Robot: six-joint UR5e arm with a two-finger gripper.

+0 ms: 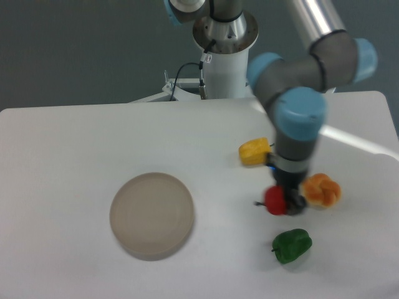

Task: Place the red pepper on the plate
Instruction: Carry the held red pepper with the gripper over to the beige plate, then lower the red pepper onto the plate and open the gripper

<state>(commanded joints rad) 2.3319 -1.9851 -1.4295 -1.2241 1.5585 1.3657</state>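
Arm reaches straight down near the tabletop's right edge, gripper (283, 200) clamped on the red pepper (274, 200), stem pointing left.

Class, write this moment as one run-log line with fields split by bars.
phase: at pickup | gripper: at red pepper, closure unclear | plate: bare, apart to the left | nearby: green pepper, bread roll

The red pepper (274, 200) is looking glossy and smooth like moulded plastic, and so are the green pepper (291, 245), the bread roll (321, 190) and the yellow piece (254, 151). The plate (151, 215) is showing a dull, matt beige-grey face, and the tabletop (93, 143) is appearing smooth, white and faintly shiny. The arm (312, 25) is gleaming as brushed metal with matt grey and blue plastic joints.
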